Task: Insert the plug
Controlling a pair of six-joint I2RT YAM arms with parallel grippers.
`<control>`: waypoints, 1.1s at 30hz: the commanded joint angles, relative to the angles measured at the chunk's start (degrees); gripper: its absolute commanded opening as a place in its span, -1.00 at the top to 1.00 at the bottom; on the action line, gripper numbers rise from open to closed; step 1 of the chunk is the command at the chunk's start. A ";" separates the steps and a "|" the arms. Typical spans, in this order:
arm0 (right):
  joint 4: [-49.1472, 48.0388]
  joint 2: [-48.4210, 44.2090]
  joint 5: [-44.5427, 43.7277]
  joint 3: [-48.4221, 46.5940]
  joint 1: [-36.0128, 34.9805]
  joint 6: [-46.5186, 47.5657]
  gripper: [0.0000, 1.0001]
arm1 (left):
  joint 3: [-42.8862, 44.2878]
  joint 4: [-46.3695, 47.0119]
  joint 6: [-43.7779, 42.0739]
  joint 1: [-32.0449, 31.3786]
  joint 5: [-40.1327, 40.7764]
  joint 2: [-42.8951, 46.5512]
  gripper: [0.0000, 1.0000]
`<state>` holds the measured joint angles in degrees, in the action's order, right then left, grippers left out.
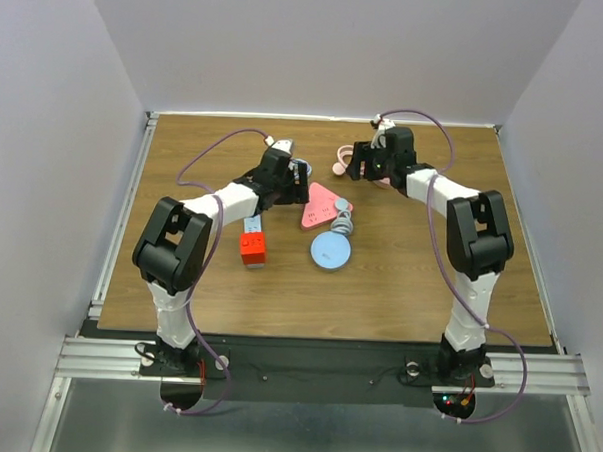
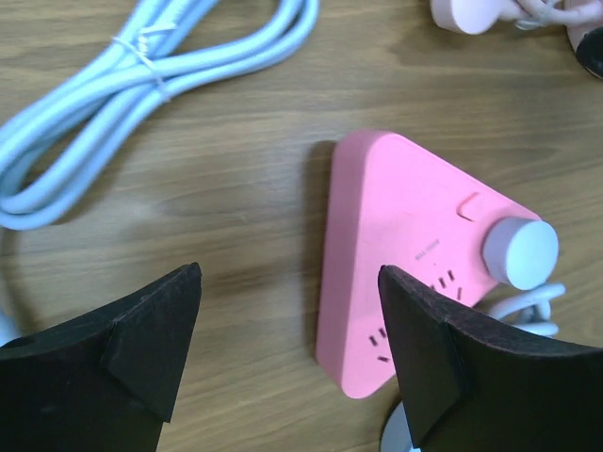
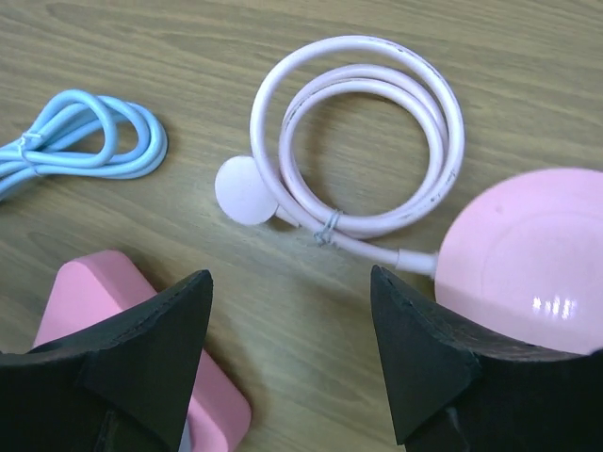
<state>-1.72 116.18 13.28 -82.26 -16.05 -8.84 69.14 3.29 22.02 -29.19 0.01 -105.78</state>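
The pink triangular power strip [image 1: 320, 205] lies mid-table; in the left wrist view [image 2: 415, 235] its sockets face up. A pale grey-blue round plug [image 2: 520, 251] sits on the strip's right corner; I cannot tell if it is seated. My left gripper [image 2: 289, 278] is open over the strip's left edge, holding nothing; in the top view [image 1: 300, 178] it is just left of the strip. My right gripper [image 3: 290, 276] is open over bare wood, near a pale pink round plug [image 3: 245, 190] and its coiled cord [image 3: 363, 127].
A pink round device [image 3: 528, 254] lies right of the right fingers. A blue cable coil [image 2: 141, 75] lies behind the strip. A blue disc [image 1: 330, 251] and a red block [image 1: 252, 248] lie nearer the arms.
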 commanded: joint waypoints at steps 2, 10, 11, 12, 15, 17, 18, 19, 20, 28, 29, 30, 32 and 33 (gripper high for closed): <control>-1.54 3.78 5.34 -7.20 0.67 6.29 -0.47 | 3.71 -0.56 -0.05 0.54 -2.56 1.98 -0.73; 3.02 10.99 13.60 -15.47 2.07 12.26 -0.48 | 8.37 -3.02 -0.93 1.42 -3.53 -0.40 -0.73; 3.82 11.52 14.57 -16.17 2.34 13.40 -0.48 | 8.72 -3.11 -1.01 1.50 -3.79 -0.57 -0.72; 5.48 12.48 16.24 -17.48 2.60 13.85 -0.48 | 9.42 -3.20 -1.19 1.59 -3.88 -0.92 -0.73; 8.21 13.63 20.01 -18.64 3.66 15.77 -0.48 | 11.70 -4.68 -1.72 2.12 -4.84 -2.06 -0.73; 9.62 13.98 21.61 -19.08 4.62 16.83 -0.48 | 12.85 -5.31 -1.98 2.29 -5.28 -2.85 -0.72; 11.19 14.25 23.44 -19.34 4.89 17.88 -0.48 | 13.81 -5.57 -2.16 2.30 -5.46 -3.47 -0.72; 12.08 14.95 23.81 -20.13 5.07 18.50 -0.48 | 14.17 -5.75 -2.24 2.38 -5.55 -3.65 -0.72; 12.96 15.21 23.90 -20.48 5.33 19.64 -0.48 | 14.44 -6.01 -2.42 2.47 -5.55 -3.82 -0.72; 19.29 19.70 24.60 -25.40 5.42 24.13 -0.48 | 15.76 -6.54 -2.60 3.00 -5.55 -5.23 -0.72; 19.64 19.96 24.52 -25.49 5.42 24.92 -0.48 | 15.84 -6.45 -2.68 3.00 -5.90 -5.32 -0.72; 20.17 20.05 24.17 -25.32 5.42 25.36 -0.47 | 16.02 -6.45 -2.77 3.00 -6.25 -5.58 -0.72; 20.61 19.88 23.90 -24.97 5.42 26.59 -0.47 | 16.11 -6.19 -2.95 3.00 -7.30 -5.58 -0.72; 20.96 19.79 23.64 -24.45 5.42 27.03 -0.47 | 16.02 -5.93 -3.12 3.00 -7.74 -5.67 -0.72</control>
<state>14.28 135.28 36.80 -106.43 -10.59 15.16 81.80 -3.36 20.18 -26.50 -5.67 -111.81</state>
